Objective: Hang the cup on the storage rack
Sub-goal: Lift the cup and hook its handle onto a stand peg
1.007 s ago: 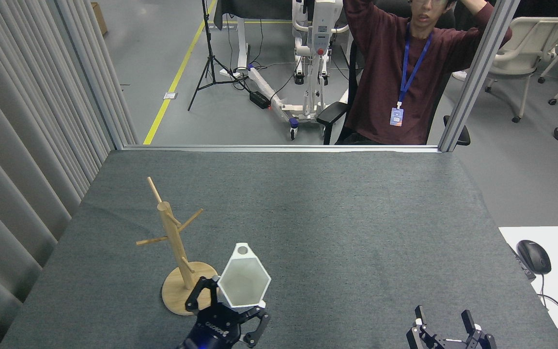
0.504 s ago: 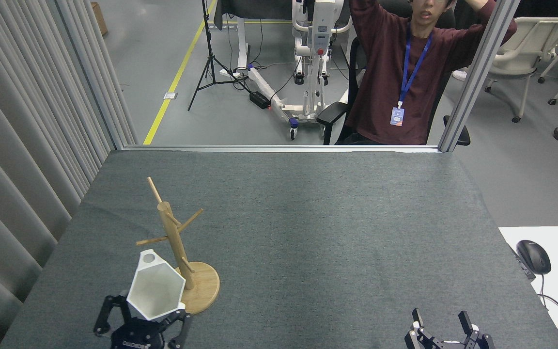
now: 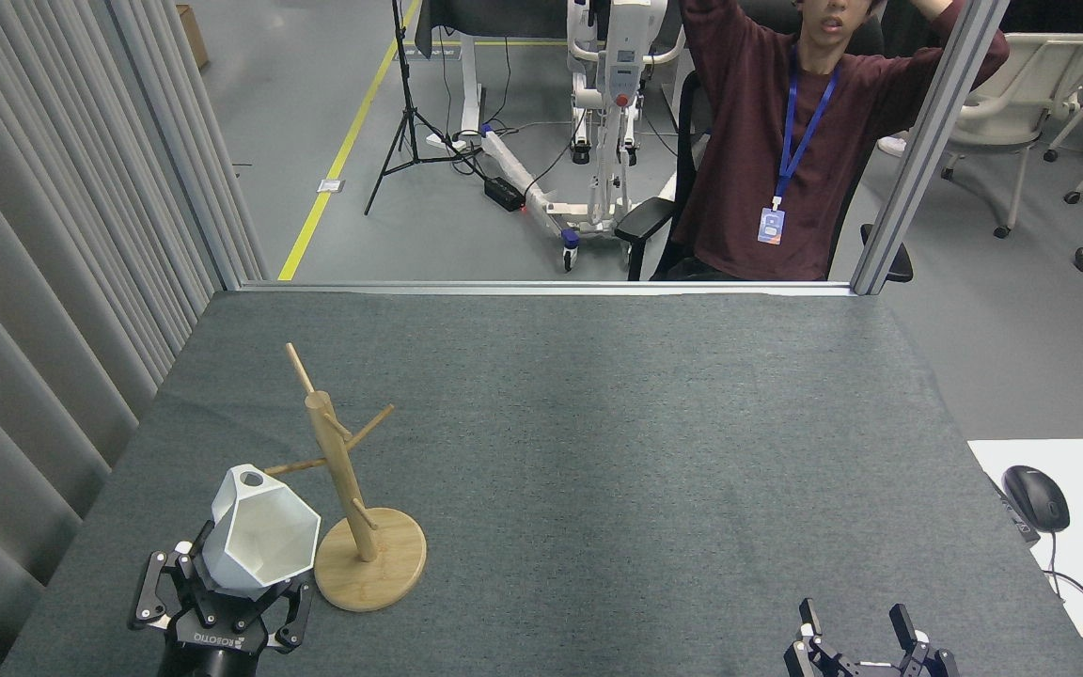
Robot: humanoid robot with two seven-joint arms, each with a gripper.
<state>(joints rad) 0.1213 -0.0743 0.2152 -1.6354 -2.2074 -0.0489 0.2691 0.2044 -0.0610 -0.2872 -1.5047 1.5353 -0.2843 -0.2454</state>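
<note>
In the head view my left gripper is shut on the white faceted cup, holding it by its lower body at the table's front left. The cup's tab with the round hole points up and away, right by the tip of the storage rack's left peg. The storage rack is a light bamboo post with several angled pegs on a round disc base, just right of the cup. My right gripper is open, low at the front right, with nothing between its fingers.
The grey felt table ends at a metal frame rail behind. A person sits beyond it. Grey curtains run along the left. A white desk with a black mouse adjoins at the right.
My left gripper has carried the cup leftward, from right of the rack's base to its left side, and tilted it so the tab hole nears the left peg. The right gripper stayed put.
</note>
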